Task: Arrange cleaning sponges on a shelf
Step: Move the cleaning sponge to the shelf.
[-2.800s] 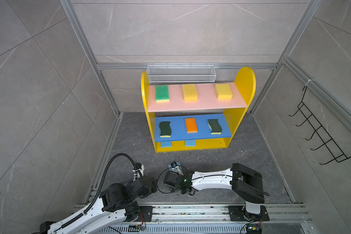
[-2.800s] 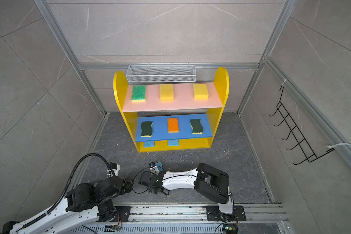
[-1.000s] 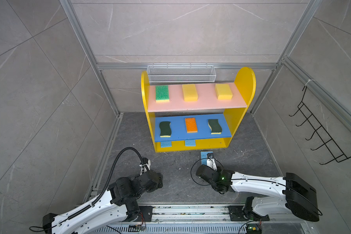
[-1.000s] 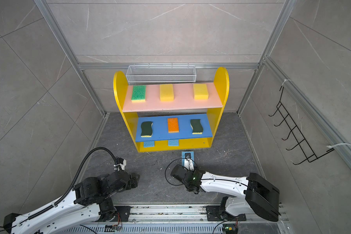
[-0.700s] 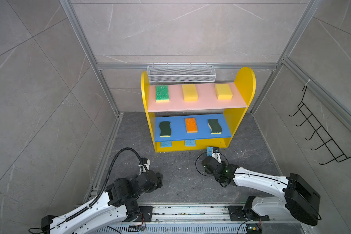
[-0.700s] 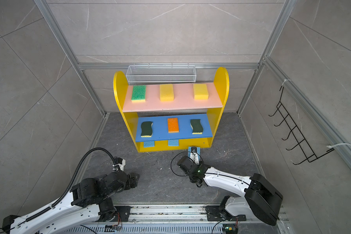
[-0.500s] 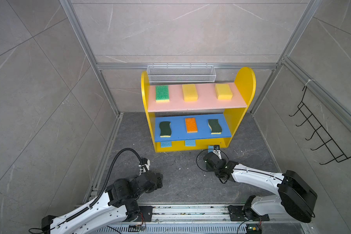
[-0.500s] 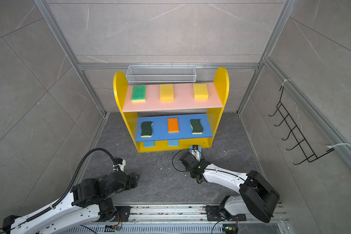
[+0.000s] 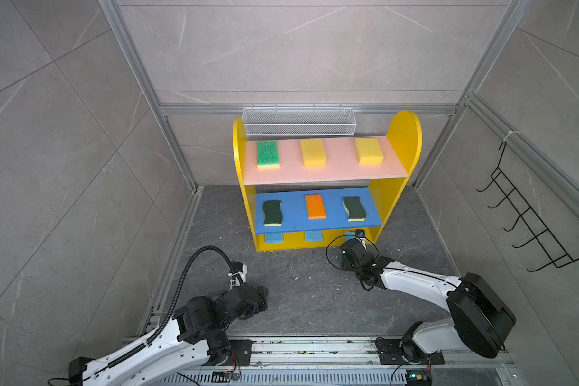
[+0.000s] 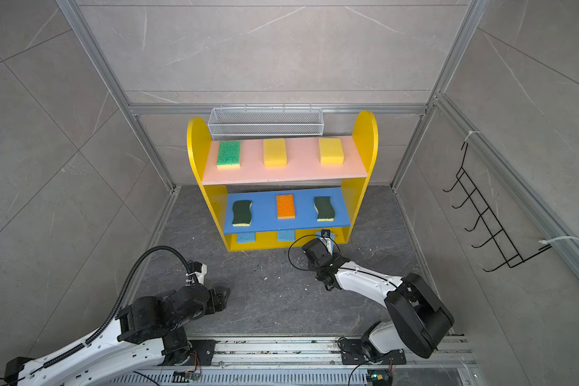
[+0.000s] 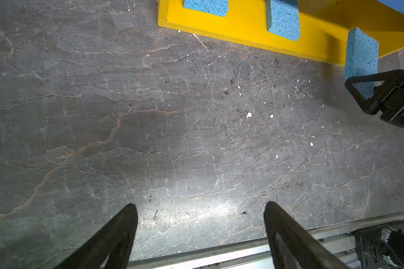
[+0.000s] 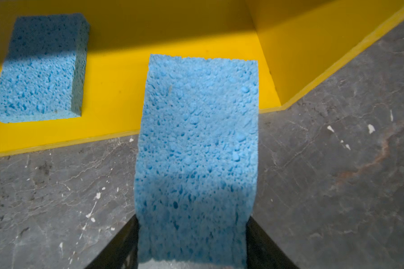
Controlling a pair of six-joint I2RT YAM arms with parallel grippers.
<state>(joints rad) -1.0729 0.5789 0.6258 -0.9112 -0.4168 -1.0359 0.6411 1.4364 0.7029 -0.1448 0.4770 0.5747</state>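
The shelf (image 9: 403,140) stands at the back of the floor. Its pink board carries a green-topped sponge (image 9: 267,153) and two yellow sponges (image 9: 312,152). On the blue board lie two dark-green wavy sponges (image 9: 272,213) with an orange-topped one (image 9: 315,206) between them. Two light-blue sponges (image 9: 273,238) lie on the yellow base. My right gripper (image 12: 191,221) is shut on a third light-blue sponge (image 12: 197,139), whose far end reaches over the right end of the base's front edge. My left gripper (image 11: 201,209) hangs open and empty over the floor, front left.
A white wire mesh basket (image 9: 298,122) hangs on the back wall behind the shelf's top. A black wire hook rack (image 9: 528,227) is on the right wall. A metal rail (image 9: 315,347) runs along the front edge. The grey stone floor (image 9: 298,284) bears small crumbs.
My right gripper has carried the light-blue sponge from the front middle of the floor up to the right end of the shelf's base. The left arm has stayed nearly still for the last second.
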